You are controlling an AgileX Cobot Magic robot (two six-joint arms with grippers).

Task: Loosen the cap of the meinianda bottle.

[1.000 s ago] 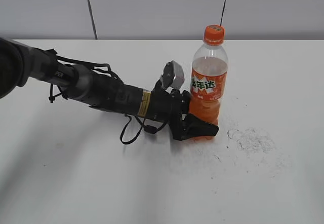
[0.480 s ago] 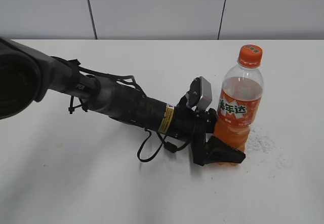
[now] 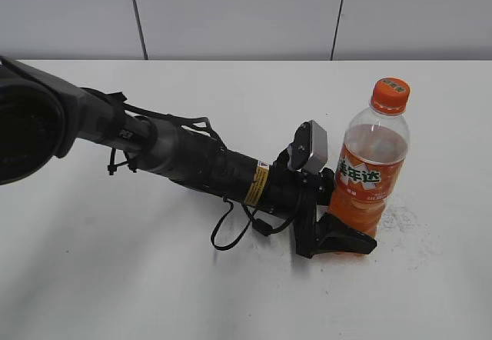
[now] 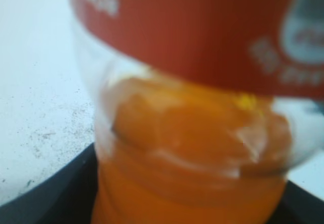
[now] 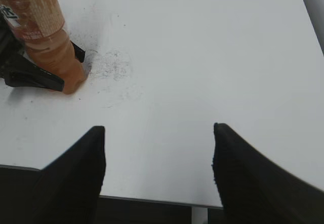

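The meinianda bottle (image 3: 369, 182) stands upright on the white table (image 3: 154, 278), with orange drink and an orange label. Its orange cap (image 3: 390, 94) is on top, with nothing touching it. My left gripper (image 3: 346, 238) lies low along the table and is shut on the bottle's base. The bottle fills the left wrist view (image 4: 197, 133), blurred, with black fingers at both lower corners. My right gripper (image 5: 157, 148) is open and empty over the table's near edge. The bottle shows at the top left of the right wrist view (image 5: 48, 36); the cap is out of that view.
A grey scuffed patch (image 3: 403, 217) marks the table right of the bottle, also seen in the right wrist view (image 5: 114, 64). A grey panelled wall (image 3: 231, 13) runs behind the table. The table's front edge (image 5: 152, 199) lies under my right gripper.
My left gripper has slid the bottle to the right and nearer the front, still holding its base. The bottle stays upright.
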